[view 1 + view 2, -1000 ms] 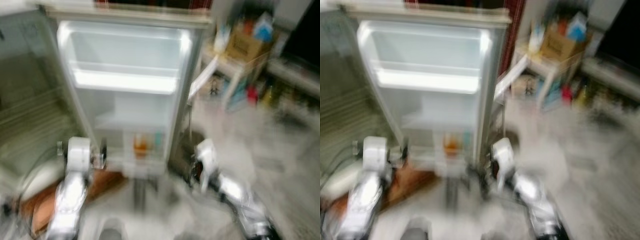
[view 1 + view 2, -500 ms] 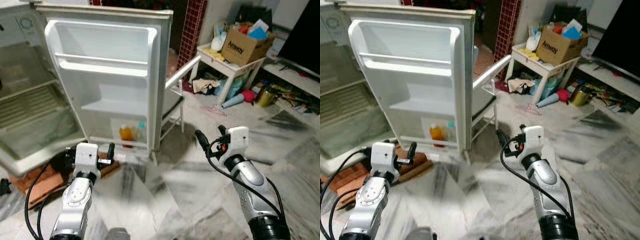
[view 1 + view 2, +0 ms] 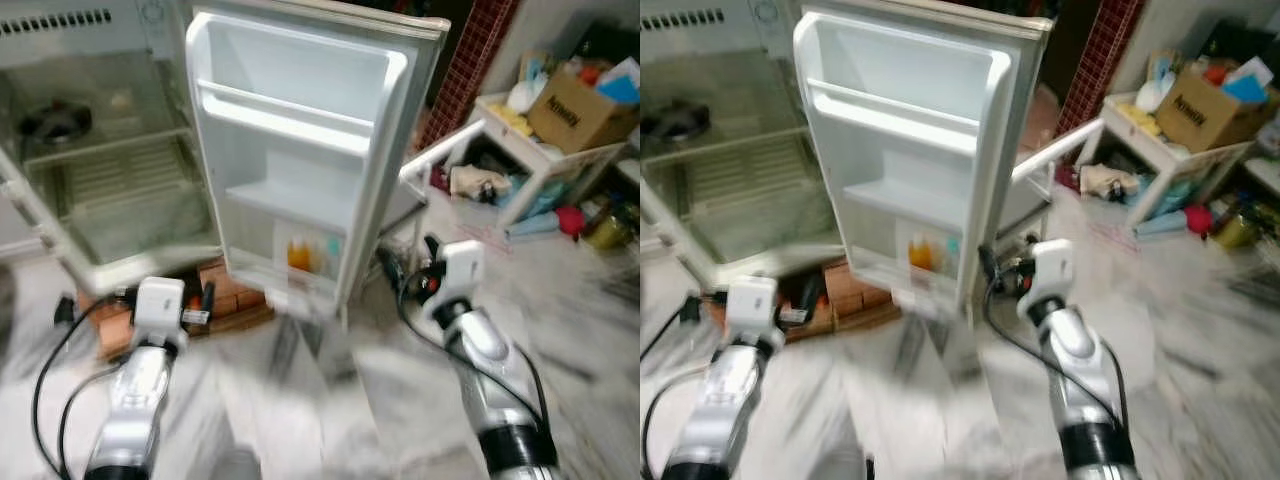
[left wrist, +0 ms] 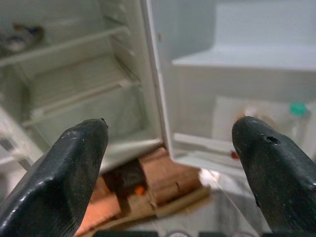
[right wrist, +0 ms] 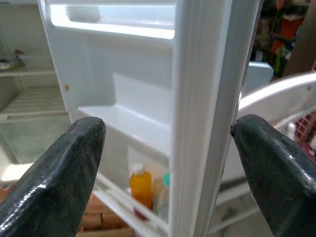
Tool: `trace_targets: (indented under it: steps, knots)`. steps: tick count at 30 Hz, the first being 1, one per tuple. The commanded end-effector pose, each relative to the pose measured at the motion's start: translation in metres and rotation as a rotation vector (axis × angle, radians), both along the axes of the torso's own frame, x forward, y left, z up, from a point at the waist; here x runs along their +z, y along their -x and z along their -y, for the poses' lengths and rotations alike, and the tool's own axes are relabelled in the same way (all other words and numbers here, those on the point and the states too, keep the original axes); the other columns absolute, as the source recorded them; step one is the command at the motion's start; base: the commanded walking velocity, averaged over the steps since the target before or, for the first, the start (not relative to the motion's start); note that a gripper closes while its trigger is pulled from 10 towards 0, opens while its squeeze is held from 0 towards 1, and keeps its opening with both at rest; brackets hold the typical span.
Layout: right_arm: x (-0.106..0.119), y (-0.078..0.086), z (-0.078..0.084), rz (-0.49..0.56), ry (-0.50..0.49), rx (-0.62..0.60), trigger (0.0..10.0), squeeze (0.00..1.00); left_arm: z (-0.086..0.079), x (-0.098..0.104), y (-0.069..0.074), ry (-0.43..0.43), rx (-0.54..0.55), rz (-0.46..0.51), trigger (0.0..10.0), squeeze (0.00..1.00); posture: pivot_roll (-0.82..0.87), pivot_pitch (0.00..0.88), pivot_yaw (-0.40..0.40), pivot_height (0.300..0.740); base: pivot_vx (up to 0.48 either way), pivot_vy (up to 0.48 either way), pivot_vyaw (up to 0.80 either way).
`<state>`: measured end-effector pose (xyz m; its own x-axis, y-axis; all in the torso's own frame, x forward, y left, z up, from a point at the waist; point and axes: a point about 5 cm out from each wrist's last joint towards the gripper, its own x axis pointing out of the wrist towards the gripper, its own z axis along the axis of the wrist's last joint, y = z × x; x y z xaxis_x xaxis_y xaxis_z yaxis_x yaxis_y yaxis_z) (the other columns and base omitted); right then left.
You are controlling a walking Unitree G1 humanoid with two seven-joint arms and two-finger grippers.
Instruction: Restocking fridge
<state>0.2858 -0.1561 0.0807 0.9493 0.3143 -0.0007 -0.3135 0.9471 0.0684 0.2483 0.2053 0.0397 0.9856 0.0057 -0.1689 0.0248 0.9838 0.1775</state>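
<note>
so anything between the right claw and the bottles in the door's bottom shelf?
Yes. The open right claw faces the door's edge; the orange bottle sits behind the edge on the inner side. The claw must come around it.

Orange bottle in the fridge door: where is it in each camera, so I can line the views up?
Left eye: orange bottle in the door's bottom rack.
Right eye: same rack.
Left wrist: blurred, beside the right-hand finger.
Right wrist: low centre, between the fingers.
Shared landmark: green-capped bottle beside it.
</note>
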Motion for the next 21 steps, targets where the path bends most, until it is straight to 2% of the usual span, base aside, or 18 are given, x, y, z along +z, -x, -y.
trace_targets:
  steps: [1,3,13,14,21]
  knots:
    - [-0.0018,0.0001,0.0112,-0.009,0.023,-0.029,10.0,0.00,0.0113,0.0021,-0.0043,0.012,-0.031,0.014,10.0,0.00,0.08,0.000,-0.066,0.740,0.307,-0.364,0.00]
    - [-0.0021,-0.0009,0.0109,-0.011,0.025,-0.027,10.0,0.00,0.0112,0.0016,-0.0042,0.010,-0.029,0.011,10.0,0.00,0.08,0.000,-0.067,0.740,0.262,-0.398,0.00]
    - [-0.0034,-0.0044,0.0168,-0.018,0.050,-0.010,10.0,0.00,0.0088,-0.0030,-0.0002,-0.005,-0.020,-0.010,10.0,0.00,0.08,0.000,-0.069,0.740,0.000,-0.458,0.00]
    - [-0.0015,-0.0052,0.0176,-0.004,0.080,0.003,10.0,0.00,0.0081,-0.0033,0.0003,-0.007,-0.016,-0.012,10.0,0.00,0.08,0.000,-0.070,0.740,0.000,-0.480,0.80]
    - [-0.0046,-0.0039,0.0142,-0.003,0.087,0.017,10.0,0.00,0.0067,-0.0047,0.0009,-0.011,-0.002,-0.020,10.0,0.00,0.09,0.000,-0.075,0.740,0.000,-0.465,0.79]
